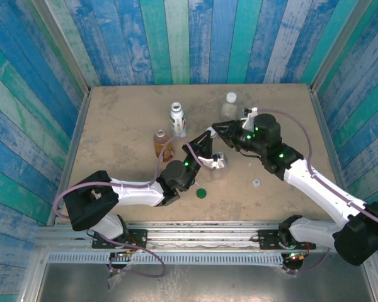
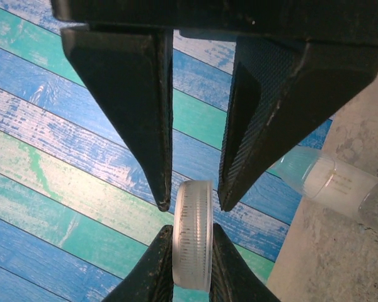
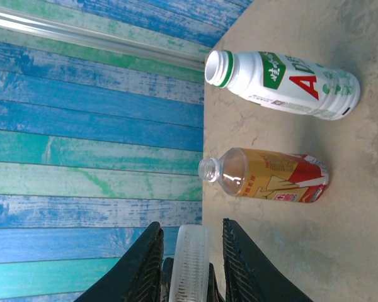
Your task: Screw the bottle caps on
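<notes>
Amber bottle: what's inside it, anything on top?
Amber bottle looks empty through its clear shoulder; nothing on its open mouth. The printed label covers the lower body, so any liquid there is hidden.

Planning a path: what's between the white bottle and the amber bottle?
Bare table between white bottle and amber bottle, seen in the right wrist view.

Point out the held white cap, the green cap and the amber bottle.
held white cap (image 3: 190,264), right wrist view, on its ribbed side.
green cap (image 1: 201,193), top view, centre of its top.
amber bottle (image 3: 277,179), right wrist view, on its label, mid-body.
</notes>
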Available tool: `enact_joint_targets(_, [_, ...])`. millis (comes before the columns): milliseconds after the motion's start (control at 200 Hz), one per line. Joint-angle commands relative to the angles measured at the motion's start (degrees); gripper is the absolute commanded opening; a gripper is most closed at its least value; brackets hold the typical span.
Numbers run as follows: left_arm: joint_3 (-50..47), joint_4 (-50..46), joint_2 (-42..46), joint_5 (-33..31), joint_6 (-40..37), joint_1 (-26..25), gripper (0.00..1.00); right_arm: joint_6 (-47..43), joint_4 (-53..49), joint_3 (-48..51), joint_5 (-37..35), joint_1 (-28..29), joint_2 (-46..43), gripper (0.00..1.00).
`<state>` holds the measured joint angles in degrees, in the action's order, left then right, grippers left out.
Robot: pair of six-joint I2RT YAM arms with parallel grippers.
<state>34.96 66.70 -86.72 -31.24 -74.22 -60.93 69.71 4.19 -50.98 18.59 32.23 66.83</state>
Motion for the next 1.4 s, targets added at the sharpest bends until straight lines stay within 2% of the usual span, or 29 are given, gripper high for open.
enact_joint_targets(0, [1.4,2.1,-1.9,-1.2,-1.4,-0.5,0.18,1.0,1.2,-0.9,3.0,-0.3,0.9,0.28])
enact_joint_targets(195, [2.7,0.9,-3.1,-1.4,-1.2,-0.6,0.2,0.2,0.9,-2.2,6.9,-0.3,1.7,0.26])
enact_joint_targets(355, [2.2,1.7,-3.2,-1.6,-1.7,-0.6,0.21,0.0,0.3,-1.3,4.5,-0.4,-0.3,0.15])
enact_joint_targets(551, [1.4,1.5,-2.3,-1.7,-1.6,-0.6,0.21,0.5,0.1,-0.3,2.2,-0.4,-2.1,0.16])
enact_joint_targets(836, [1.7,0.8,-2.4,-1.3,-1.6,-0.8,0.25,0.0,-0.3,-0.7,3.6,-0.3,-1.7,0.09])
enact_joint_targets(881, [1.7,0.6,-2.3,-1.3,-1.5,-0.8,0.28,0.0,-0.1,-0.5,3.4,-0.3,-1.8,0.09])
enact_joint_targets(961, [1.7,0.6,-2.0,-1.0,-0.9,-0.9,0.39,-0.1,-0.1,-0.2,2.8,-0.3,-2.2,0.09])
enact_joint_targets(1026, [1.3,0.7,-1.6,-0.5,-0.6,-0.9,0.54,-0.1,-0.1,0.1,2.1,-0.3,-2.6,0.1])
enact_joint_targets(1091, [1.1,0.0,-0.8,-0.1,0.4,-1.1,0.62,-0.6,-0.6,0.1,1.4,-0.4,-2.8,0.1])
enact_joint_targets(1282, [0.0,-3.1,2.4,1.5,3.5,-1.1,0.71,-1.8,-0.8,0.5,-0.1,-1.3,-3.4,0.11])
enact_joint_targets(1397, [-1.5,-7.1,7.1,4.6,10.6,-1.1,0.75,-5.1,-2.9,0.0,-0.4,-3.6,-3.6,0.14])
